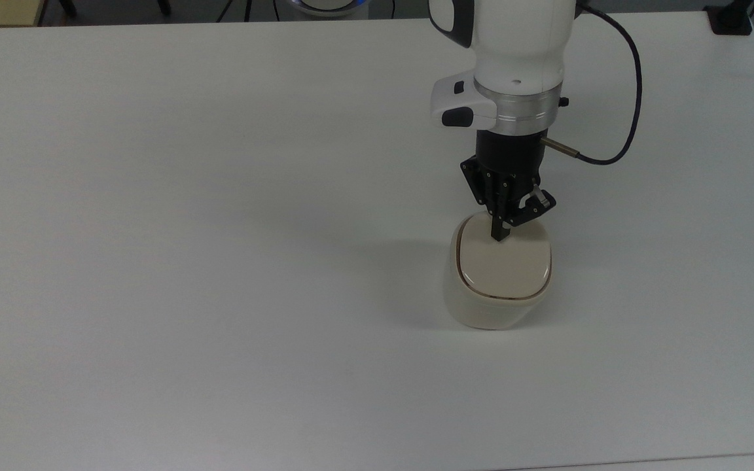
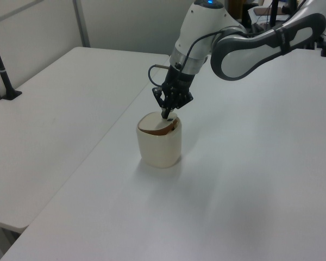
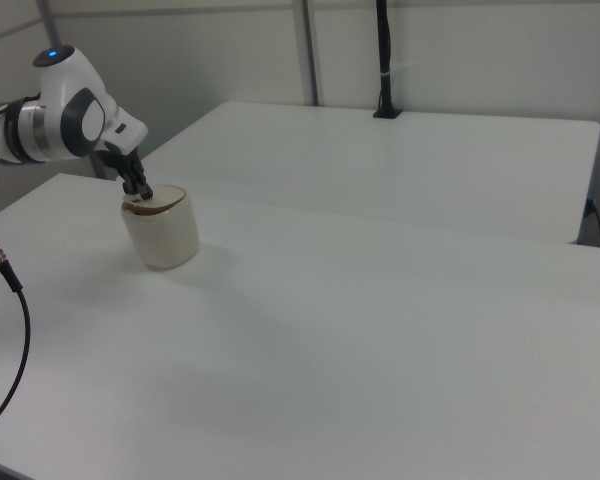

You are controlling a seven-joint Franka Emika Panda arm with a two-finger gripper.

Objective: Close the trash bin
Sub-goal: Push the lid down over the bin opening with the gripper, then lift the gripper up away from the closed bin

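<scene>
The trash bin [image 1: 482, 313] stands on the white table [image 1: 220, 229], right of centre in the top view. Its beige lid [image 1: 504, 265] lies almost flat in the rim, with a thin brown line around it. In the left view a narrow brown gap remains under the lid's right side on the trash bin [image 2: 159, 147]. My gripper [image 1: 497, 235] is shut, pointing down, and its tip touches the lid's far edge. The gripper [image 2: 165, 115] meets the lid from above in the left view. In the right view the gripper [image 3: 145, 193] rests on top of the trash bin [image 3: 163, 237].
A black cable [image 1: 632, 85] loops off the wrist toward the top view's right. A second white table [image 2: 49, 119] adjoins on the left view's left, with a black clamped pole [image 2: 1, 62]. The same black pole [image 3: 383, 60] stands at the far table's back.
</scene>
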